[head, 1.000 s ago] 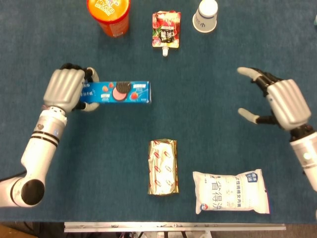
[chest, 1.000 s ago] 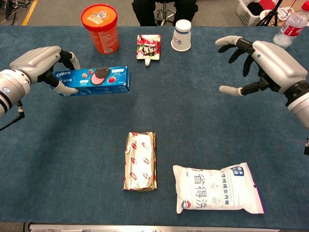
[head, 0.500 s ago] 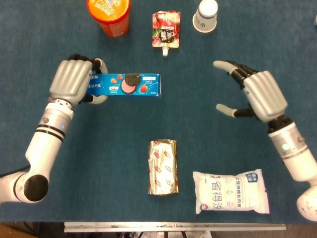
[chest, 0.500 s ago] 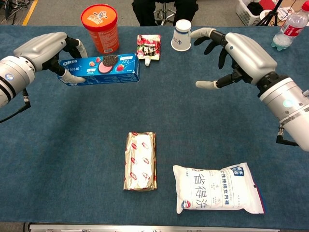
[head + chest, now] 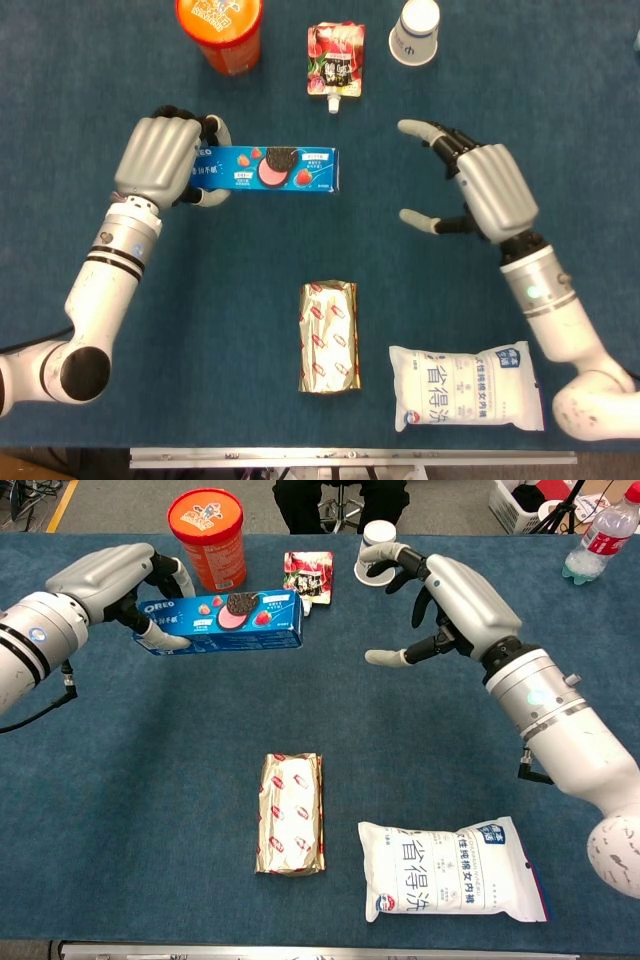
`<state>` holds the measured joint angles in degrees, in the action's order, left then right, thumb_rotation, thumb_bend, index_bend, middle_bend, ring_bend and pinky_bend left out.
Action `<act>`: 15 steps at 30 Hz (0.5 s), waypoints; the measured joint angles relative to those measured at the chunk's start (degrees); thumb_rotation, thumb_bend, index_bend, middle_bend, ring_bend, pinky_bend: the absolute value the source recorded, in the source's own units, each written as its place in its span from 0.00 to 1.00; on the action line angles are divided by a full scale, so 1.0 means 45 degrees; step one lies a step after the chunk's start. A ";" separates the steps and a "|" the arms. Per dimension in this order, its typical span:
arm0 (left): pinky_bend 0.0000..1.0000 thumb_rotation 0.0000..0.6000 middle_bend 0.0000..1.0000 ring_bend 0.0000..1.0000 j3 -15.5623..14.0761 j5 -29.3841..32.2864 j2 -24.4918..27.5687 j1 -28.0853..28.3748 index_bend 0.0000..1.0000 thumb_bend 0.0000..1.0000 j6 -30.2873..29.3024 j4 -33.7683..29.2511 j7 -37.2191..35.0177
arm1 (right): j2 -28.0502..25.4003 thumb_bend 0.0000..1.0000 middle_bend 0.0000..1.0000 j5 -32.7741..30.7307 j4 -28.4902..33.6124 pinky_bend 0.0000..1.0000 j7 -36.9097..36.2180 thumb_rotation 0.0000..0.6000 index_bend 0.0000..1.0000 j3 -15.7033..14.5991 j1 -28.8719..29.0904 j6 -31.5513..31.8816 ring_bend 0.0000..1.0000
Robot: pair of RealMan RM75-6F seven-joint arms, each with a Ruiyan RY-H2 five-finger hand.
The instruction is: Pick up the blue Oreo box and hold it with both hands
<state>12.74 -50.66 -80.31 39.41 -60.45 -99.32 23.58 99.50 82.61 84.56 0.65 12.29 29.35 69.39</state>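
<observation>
The left hand point(image 5: 158, 160) grips one end of the Oreo box point(image 5: 272, 171), held level; the right hand point(image 5: 478, 190), fingers spread, is near its free end.

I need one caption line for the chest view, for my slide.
Left hand holds the blue Oreo box by one end while the open right hand faces its free end.

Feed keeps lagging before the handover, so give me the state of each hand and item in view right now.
Left hand: grips one end of the Oreo box.
Oreo box: held level above the table, far end free.
Right hand: open, fingers spread, apart from the box.
Orange tub: upright, lid on.
Paper cup: standing upside down.
Red pouch: lying flat.
Gold packet: lying flat.
White bag: lying flat.
</observation>
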 measured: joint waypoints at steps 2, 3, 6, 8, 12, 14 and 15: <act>0.24 1.00 0.63 0.33 0.0008 0.0043 -0.0038 0.0020 0.59 0.18 -0.0078 -0.0025 -0.0001 | 0.0338 0.00 0.27 -0.0061 -0.0217 0.54 -0.0033 1.00 0.20 0.0022 0.0044 0.0101 0.31; 0.24 1.00 0.63 0.33 0.0018 0.0072 -0.0058 0.0032 0.59 0.18 -0.0129 -0.0052 0.0000 | 0.0475 0.00 0.27 -0.0083 -0.0316 0.54 -0.0045 1.00 0.20 0.0026 0.0065 0.0133 0.31; 0.24 1.00 0.63 0.33 0.0062 0.0144 -0.0118 0.0054 0.59 0.18 -0.0284 -0.0105 -0.0007 | 0.0869 0.00 0.27 -0.0152 -0.0658 0.54 -0.0093 1.00 0.20 0.0030 0.0159 0.0176 0.31; 0.25 1.00 0.63 0.33 0.0096 0.0217 -0.0141 0.0068 0.59 0.18 -0.0352 -0.0161 -0.0026 | 0.1093 0.00 0.27 -0.0194 -0.0872 0.54 -0.0139 1.00 0.20 0.0034 0.0230 0.0177 0.31; 0.25 1.00 0.63 0.34 0.0142 0.0361 -0.0139 0.0116 0.59 0.18 -0.0417 -0.0305 -0.0044 | 0.1477 0.00 0.27 -0.0262 -0.1236 0.54 -0.0344 1.00 0.20 0.0094 0.0358 0.0181 0.31; 0.25 1.00 0.63 0.34 0.0144 0.0396 -0.0133 0.0141 0.59 0.18 -0.0436 -0.0356 -0.0036 | 0.1686 0.00 0.27 -0.0279 -0.1457 0.54 -0.0525 1.00 0.20 0.0150 0.0432 0.0195 0.31; 0.25 1.00 0.63 0.34 0.0140 0.0414 -0.0132 0.0158 0.59 0.18 -0.0446 -0.0387 -0.0033 | 0.1773 0.00 0.27 -0.0282 -0.1558 0.54 -0.0606 1.00 0.20 0.0172 0.0465 0.0201 0.30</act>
<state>13.37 -48.80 -80.90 40.12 -62.45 -101.07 23.44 107.48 81.34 77.55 -2.08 13.06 31.44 70.29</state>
